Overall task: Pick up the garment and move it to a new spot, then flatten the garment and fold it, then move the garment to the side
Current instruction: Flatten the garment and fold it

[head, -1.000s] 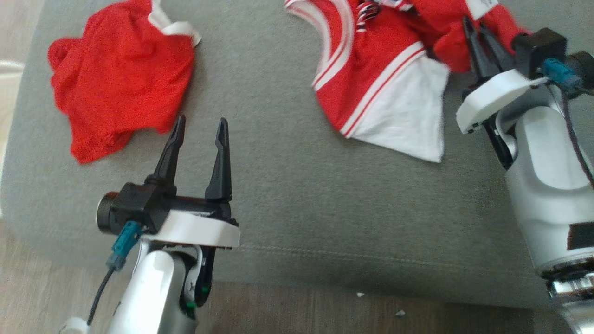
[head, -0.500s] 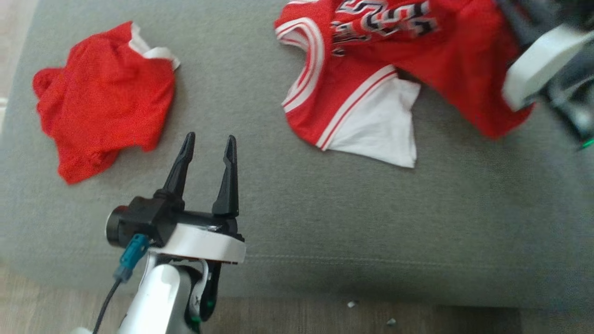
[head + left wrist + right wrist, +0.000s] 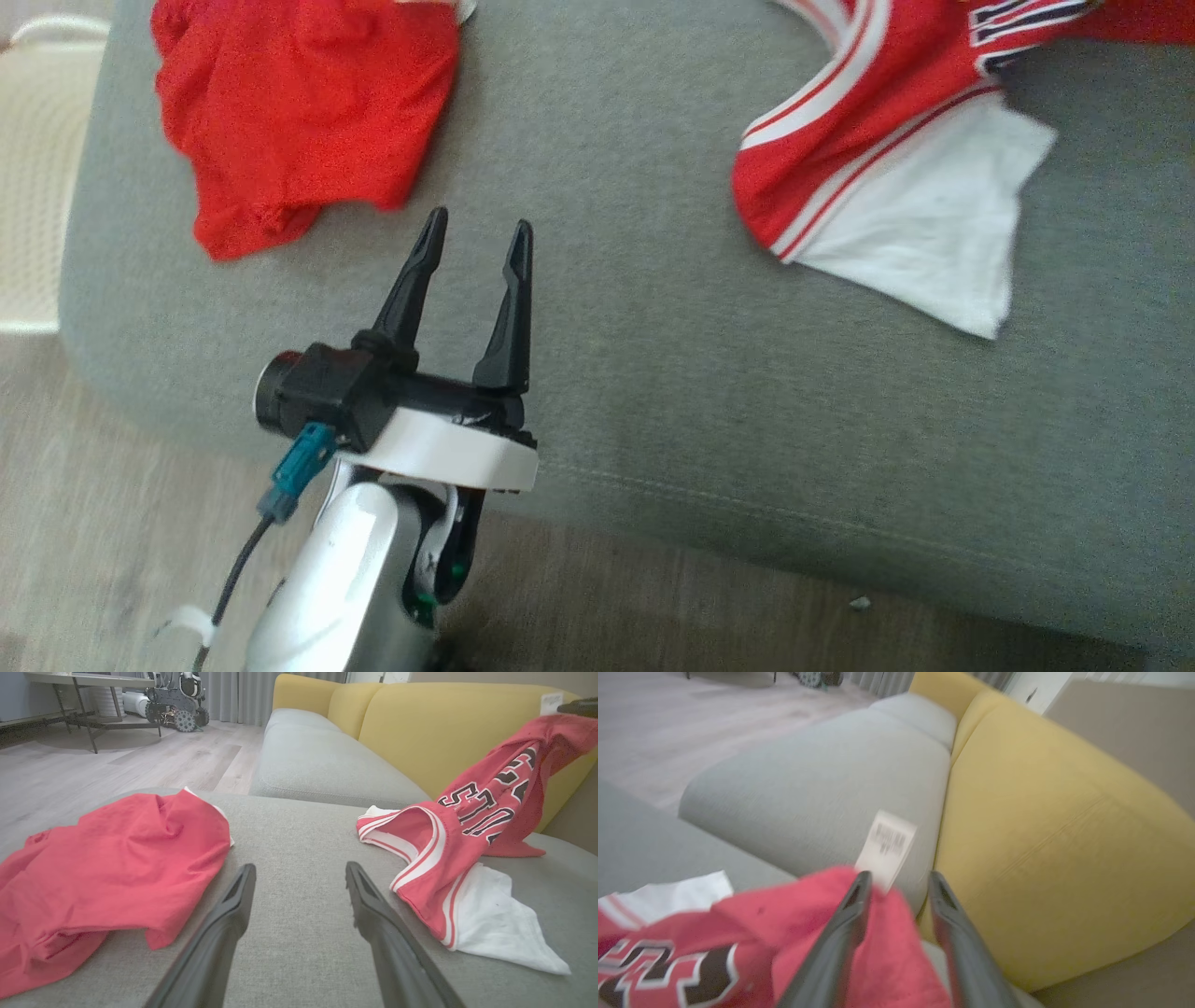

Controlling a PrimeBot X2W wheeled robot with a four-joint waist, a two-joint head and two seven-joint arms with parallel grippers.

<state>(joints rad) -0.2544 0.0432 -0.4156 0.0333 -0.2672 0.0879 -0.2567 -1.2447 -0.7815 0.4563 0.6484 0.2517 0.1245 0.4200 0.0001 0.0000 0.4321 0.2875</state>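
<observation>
a grey cushion [image 3: 653, 392] seen from above, wood floor [image 3: 112, 541] along its near edge. on the cushion's far left part lies a crumpled red bundle [image 3: 299, 103] with a strip of white trim, loosely heaped.

just right of the bundle, over the cushion's near edge, the left gripper [image 3: 476, 224] hovers – its two dark fingers spread wide, nothing between them, tips pointing across the cushion.

on the cushion's right part is the jersey [image 3: 840, 159], red with white stripes, black lettering and a white panel. the panel and striped hem lie flat on the cushion; the rest rises off it, up toward the cushion's far right.

there, in the right wrist view, the right gripper [image 3: 896, 877] has its fingers a little apart, with red cloth lying between them low down – blurred, so i cannot tell whether they grip it. a white tag [image 3: 886, 847] sticks up by the tips. beyond the cushion stands a yellow backrest [image 3: 1041, 835].
</observation>
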